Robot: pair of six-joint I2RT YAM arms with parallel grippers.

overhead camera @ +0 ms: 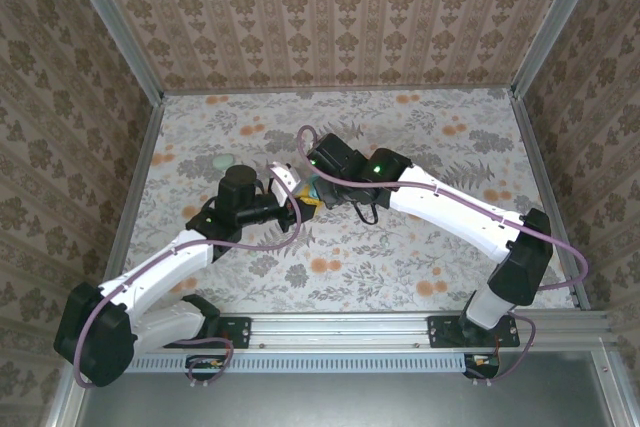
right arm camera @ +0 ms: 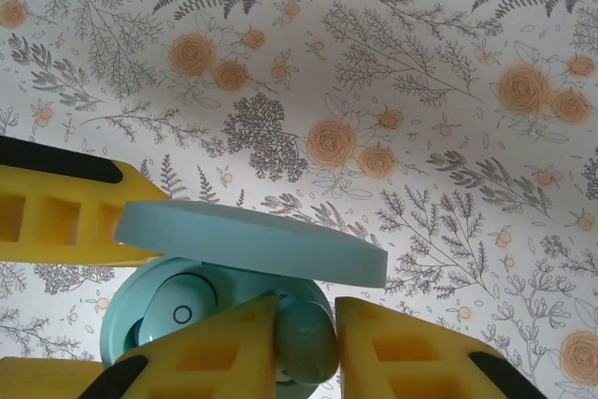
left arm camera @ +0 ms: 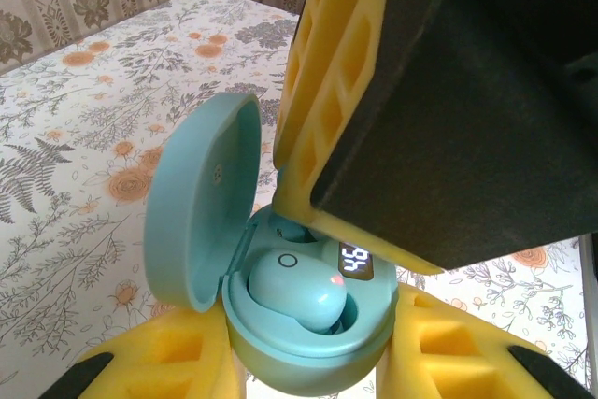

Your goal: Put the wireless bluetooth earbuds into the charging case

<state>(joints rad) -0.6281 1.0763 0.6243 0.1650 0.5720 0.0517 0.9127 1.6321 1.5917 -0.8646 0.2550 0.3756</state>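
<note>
The teal charging case is held above the table with my left gripper shut on its base, lid swung open to the left. One earbud sits in its near socket beside a lit display. My right gripper hangs over the far socket, letting go of the second earbud, which is pressed down at that socket's mouth. In the top view both grippers meet at the case mid-table. One yellow finger of the right gripper hides the far socket in the left wrist view.
The flowered tabletop stretches all around, bounded by patterned walls and a metal rail at the near edge. A pale mint blotch lies on the table behind the left arm.
</note>
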